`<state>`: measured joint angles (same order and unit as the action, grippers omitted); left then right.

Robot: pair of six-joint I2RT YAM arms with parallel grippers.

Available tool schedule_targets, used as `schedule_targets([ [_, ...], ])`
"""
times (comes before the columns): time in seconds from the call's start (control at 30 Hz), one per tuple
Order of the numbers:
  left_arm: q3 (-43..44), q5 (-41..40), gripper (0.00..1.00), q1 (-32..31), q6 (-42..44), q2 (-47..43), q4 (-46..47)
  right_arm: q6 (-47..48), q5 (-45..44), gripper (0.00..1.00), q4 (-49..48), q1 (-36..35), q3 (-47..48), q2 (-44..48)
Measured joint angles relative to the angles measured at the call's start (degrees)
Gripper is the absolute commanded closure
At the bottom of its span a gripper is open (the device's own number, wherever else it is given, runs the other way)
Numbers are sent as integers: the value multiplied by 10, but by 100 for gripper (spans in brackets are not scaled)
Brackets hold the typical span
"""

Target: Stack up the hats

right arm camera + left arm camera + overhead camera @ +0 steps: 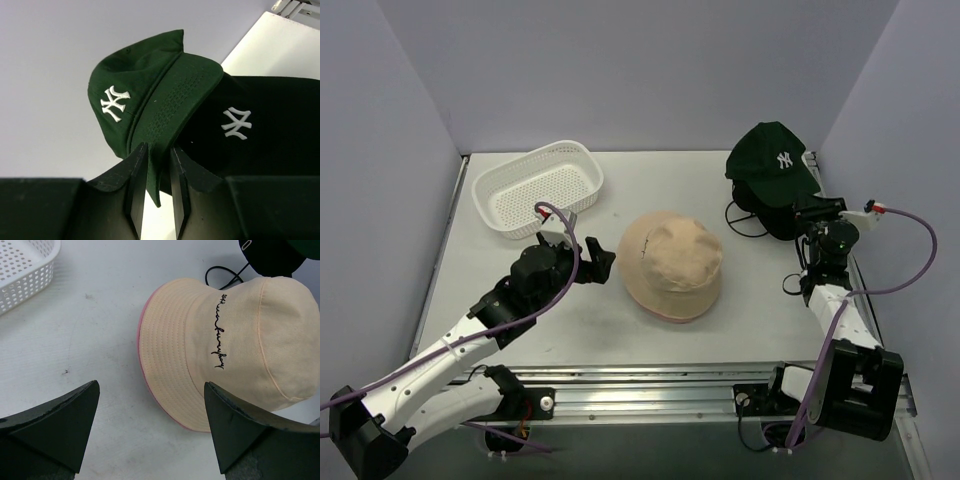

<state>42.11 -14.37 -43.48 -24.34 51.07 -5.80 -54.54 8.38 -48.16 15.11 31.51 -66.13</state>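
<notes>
Quick pass, labels first. The dark green cap has a white interlocked NY logo on its front panel. The black cap has the same NY mark, upside down in the right wrist view. The tan bucket hat carries one line of black cursive stitching across the crown; I can't read it.

My right gripper is at the back right of the table. Its fingers are only a little apart, with the tip of the green cap's brim between them. The brim lies against one finger and there's a sliver of gap at the other, so I call it loosened, not clamped. The green cap sits over the black cap. My left gripper is spread wide and holds nothing, just beside the tan hat's brim.

The tan hat sits mid-table.

Hard to make out:
- Only a thin pink rim of the tan hat's underside shows; the rest is covered.
- The black cap is mostly hidden under the green one from above, and cut off at the frame edge in the right wrist view.
- The white mesh basket at back left is cropped in the left wrist view.
- A black wire stand's round base shows beside the black cap, and I can't see the rest of it.
</notes>
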Motion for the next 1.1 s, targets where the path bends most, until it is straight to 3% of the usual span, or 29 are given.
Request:
schedule_targets([
  [0.07, 0, 0, 6, 0, 0, 0, 0, -3, 6, 90, -7, 5, -9, -2],
  [0.17, 0, 0, 6, 0, 0, 0, 0, -12, 24, 96, -27, 14, -15, -14],
  [0.4, 0, 0, 6, -1, 0, 0, 0, -30, 75, 98, -104, 44, -40, -47],
  [0.8, 0, -1, 6, -2, 1, 0, 0, -57, 141, 92, -181, 100, -53, -104],
  [0.93, 0, -1, 6, -4, 1, 0, 0, -53, 146, 76, -177, 104, -53, -109],
  [1.1, 0, -2, 6, -4, 2, 0, 0, -40, 145, 71, -150, 108, -52, -111],
])
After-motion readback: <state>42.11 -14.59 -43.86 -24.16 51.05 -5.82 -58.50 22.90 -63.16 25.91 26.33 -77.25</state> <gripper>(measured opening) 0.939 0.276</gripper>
